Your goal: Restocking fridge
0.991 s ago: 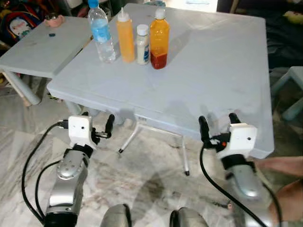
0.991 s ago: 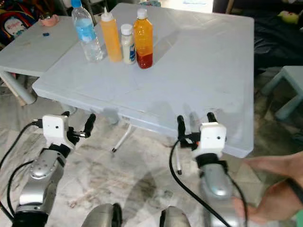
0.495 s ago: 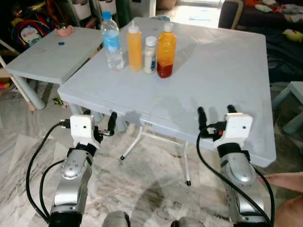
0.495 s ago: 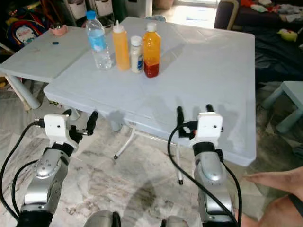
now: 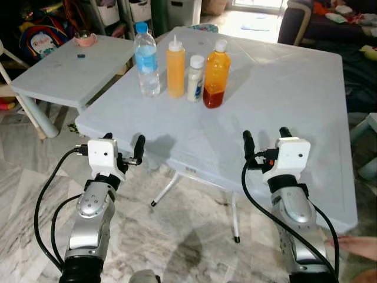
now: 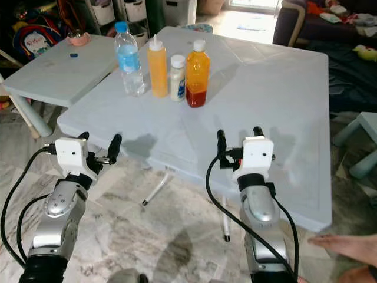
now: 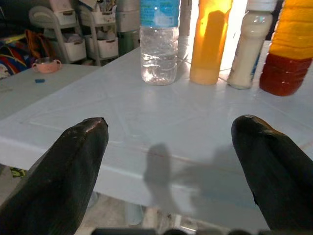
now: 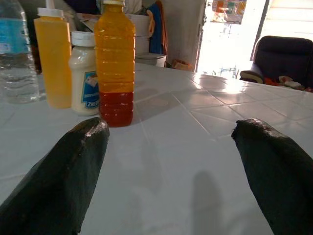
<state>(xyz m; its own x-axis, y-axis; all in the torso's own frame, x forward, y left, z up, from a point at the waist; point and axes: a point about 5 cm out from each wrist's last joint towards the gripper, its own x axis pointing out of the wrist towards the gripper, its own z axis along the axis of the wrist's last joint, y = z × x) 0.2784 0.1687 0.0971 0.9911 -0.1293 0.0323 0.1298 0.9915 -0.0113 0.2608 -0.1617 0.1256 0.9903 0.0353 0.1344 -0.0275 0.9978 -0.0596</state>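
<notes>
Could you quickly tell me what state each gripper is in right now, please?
Left gripper: open, holding nothing, at the near edge of the table.
Right gripper: open, holding nothing, over the table.

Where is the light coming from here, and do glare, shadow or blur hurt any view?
Right wrist view: a bright doorway behind the table is overexposed. Left wrist view: backlight washes out the squeeze bottle top; open fingers loom soft, casting shadows on the table. Left eye view: sharp, with soft gripper shadows on the table edge.
</notes>
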